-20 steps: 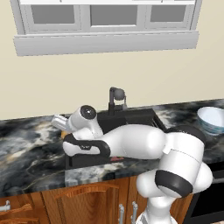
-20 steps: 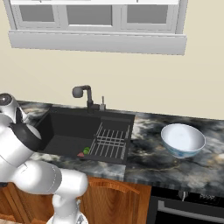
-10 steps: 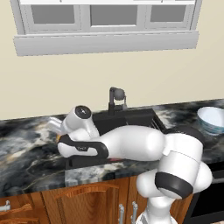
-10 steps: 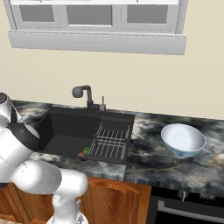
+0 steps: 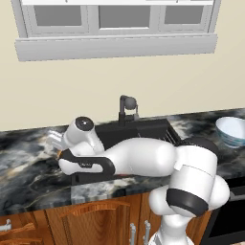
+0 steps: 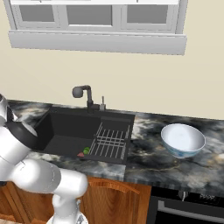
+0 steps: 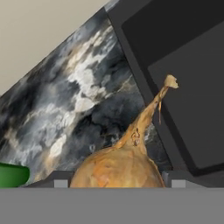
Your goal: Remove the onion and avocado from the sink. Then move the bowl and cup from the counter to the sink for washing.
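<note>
Onion [image 7: 118, 168]: up close at the bottom middle of the hand view, thin tail pointing to the upper right, sitting between the two dark tips of the pincer [image 7: 114, 183]. Hangs over the marbled tabletop [image 7: 65, 109], just left of the black sink [image 7: 183, 78]. Looks out of the sink, not yet set down.
Pincer: wrapped around the onion, tips wide apart on both sides of it.
Avocado: likely the small green bit [image 6: 86, 150] low in the sink [image 6: 70, 131], beside a tiny red speck, in the right base view. Too small to be sure. Must come out next.
Bowl [image 6: 183, 140]: on the tabletop at the right of the right base view, well apart from the sink. Not moved yet.
Cup [image 7: 12, 175]: green edge at the lower left of the hand view, on the tabletop. Not moved yet.
Done so far: about one job of four, almost.
</note>
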### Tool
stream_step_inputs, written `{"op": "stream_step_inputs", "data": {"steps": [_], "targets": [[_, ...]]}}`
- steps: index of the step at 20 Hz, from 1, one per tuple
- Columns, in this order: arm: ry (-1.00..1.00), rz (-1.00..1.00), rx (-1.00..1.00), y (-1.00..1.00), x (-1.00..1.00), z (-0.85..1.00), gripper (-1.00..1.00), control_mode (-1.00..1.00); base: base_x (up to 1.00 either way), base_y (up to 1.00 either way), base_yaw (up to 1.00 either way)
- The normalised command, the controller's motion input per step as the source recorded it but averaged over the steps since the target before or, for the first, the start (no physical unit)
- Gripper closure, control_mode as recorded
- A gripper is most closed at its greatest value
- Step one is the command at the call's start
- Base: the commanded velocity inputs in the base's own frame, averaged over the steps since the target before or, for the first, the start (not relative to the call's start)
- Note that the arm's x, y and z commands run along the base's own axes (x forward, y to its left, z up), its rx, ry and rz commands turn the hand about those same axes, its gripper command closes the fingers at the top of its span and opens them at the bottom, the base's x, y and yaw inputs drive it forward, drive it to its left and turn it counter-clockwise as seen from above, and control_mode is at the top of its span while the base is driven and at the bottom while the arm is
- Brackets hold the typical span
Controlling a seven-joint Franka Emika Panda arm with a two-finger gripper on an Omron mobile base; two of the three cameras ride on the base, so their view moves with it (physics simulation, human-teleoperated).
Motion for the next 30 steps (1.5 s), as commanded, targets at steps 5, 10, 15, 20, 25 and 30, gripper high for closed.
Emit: {"op": "stream_step_inputs", "data": {"steps": [5, 10, 15, 20, 25, 30], "targets": [[0.0, 0.0, -0.09, 0.18, -0.04, -0.1, 1.0, -1.0, 0.0, 0.0, 0.0], [0.0, 0.0, -0.02, 0.18, -0.02, -0.05, 1.0, -1.0, 0.0, 0.0, 0.0], [0.01, 0.0, 0.0, 0.17, -0.03, -0.05, 1.0, -1.0, 0.0, 0.0, 0.0], [0.0, -0.04, 0.0, 0.17, -0.01, -0.11, 1.0, -1.0, 0.0, 0.0, 0.0], [0.0, -0.04, 0.0, 0.12, 0.0, -0.11, 1.0, -1.0, 0.0, 0.0, 0.0], [0.0, -0.05, -0.01, 0.14, 0.01, -0.13, 1.0, -1.0, 0.0, 0.0, 0.0]]}}
